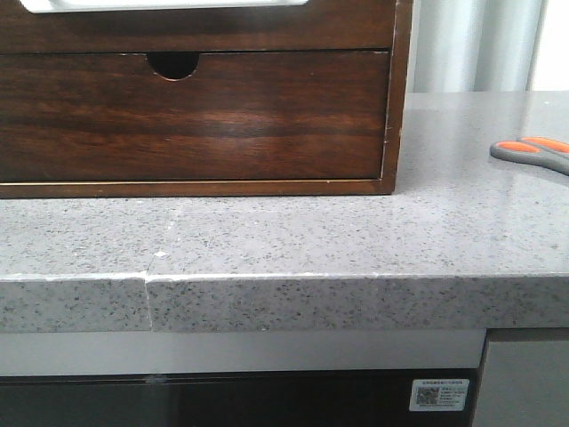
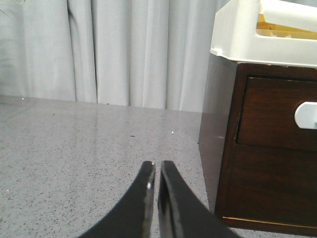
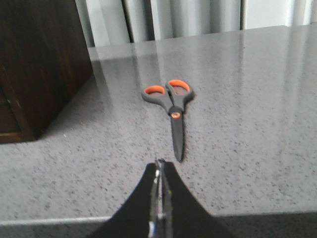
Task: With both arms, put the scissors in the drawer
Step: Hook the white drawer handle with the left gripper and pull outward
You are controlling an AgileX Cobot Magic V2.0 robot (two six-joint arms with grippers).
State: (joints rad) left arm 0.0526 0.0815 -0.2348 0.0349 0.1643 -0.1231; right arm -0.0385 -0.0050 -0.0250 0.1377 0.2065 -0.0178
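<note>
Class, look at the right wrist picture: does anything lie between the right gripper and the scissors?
Nothing visible does. Only bare countertop separates the shut right gripper from the scissors, blade tips pointing toward it. The drawer is closed.

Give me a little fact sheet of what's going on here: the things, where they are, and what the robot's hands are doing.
scissors: lying flat and closed on the grey counter, right of the wooden box, untouched
drawer: shut, finger notch at its top edge
left hand: fingers together, empty, beside the box
right hand: fingers together, empty, just short of the blade tips
task progress: nothing picked up yet
</note>
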